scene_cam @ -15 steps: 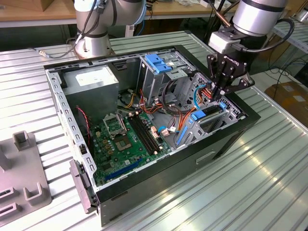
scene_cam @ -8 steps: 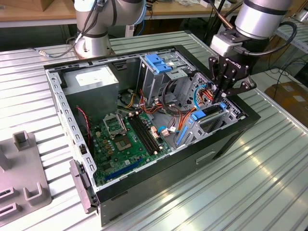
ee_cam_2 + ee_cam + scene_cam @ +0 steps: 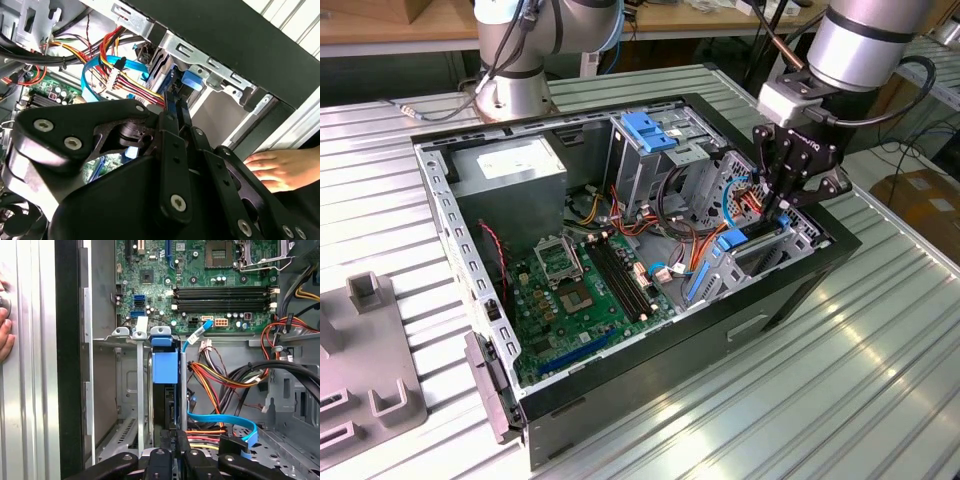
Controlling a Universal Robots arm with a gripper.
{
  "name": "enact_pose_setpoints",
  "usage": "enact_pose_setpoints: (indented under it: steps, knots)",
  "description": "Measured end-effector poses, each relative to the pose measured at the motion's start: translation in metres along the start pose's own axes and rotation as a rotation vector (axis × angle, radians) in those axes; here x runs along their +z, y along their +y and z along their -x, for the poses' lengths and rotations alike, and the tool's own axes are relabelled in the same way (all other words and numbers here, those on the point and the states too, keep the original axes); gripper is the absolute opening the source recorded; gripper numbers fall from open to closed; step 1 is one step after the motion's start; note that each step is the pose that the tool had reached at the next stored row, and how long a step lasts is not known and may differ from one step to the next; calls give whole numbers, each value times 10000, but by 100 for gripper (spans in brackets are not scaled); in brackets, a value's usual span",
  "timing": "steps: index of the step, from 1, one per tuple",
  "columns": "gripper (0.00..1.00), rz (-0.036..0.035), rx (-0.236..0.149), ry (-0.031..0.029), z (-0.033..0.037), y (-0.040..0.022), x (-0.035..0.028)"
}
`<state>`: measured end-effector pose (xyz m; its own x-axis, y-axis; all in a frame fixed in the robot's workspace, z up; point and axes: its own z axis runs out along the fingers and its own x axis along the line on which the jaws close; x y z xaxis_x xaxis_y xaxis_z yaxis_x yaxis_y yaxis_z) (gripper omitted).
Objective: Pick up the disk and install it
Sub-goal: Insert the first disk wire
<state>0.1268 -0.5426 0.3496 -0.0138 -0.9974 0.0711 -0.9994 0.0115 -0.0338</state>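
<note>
Exterior view, computer case (image 3: 790,300): open-sided, lying on the ribbed metal table (image 3: 840,400), across mid-frame.
Exterior view, gripper (image 3: 778,215): hanging down into the case toward the exterior view's right, above the drive bay.
Exterior view, disk (image 3: 732,242): blue rails visible in that bay, just below the gripper, with the motherboard (image 3: 580,290) to the lower left.
Second wrist view, gripper (image 3: 176,102): clenched, black fingers (image 3: 170,115) set nearly together, tips at the blue carrier of the disk (image 3: 192,80) (whether anything is pinched cannot be told).
Second wrist view, hand (image 3: 280,170): a person's, resting flat outside the case wall.
First wrist view, disk (image 3: 165,365): standing on edge in the grey bay (image 3: 125,390), between metal rails, near the case's outer wall.
First wrist view, gripper (image 3: 175,440): fingertips close together at the disk's near end, coloured cables (image 3: 220,380) just beside.
</note>
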Motion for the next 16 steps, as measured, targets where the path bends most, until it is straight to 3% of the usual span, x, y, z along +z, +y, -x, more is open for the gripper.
enact_pose_setpoints:
  steps: [2,3,10,16]
  knots:
    - [16,2,22,-8,-19,12,25]
    - [16,2,26,-8,3,14,33]
    - [16,27,386,4,4,14,33]
    - [16,30,399,-13,2,15,57]
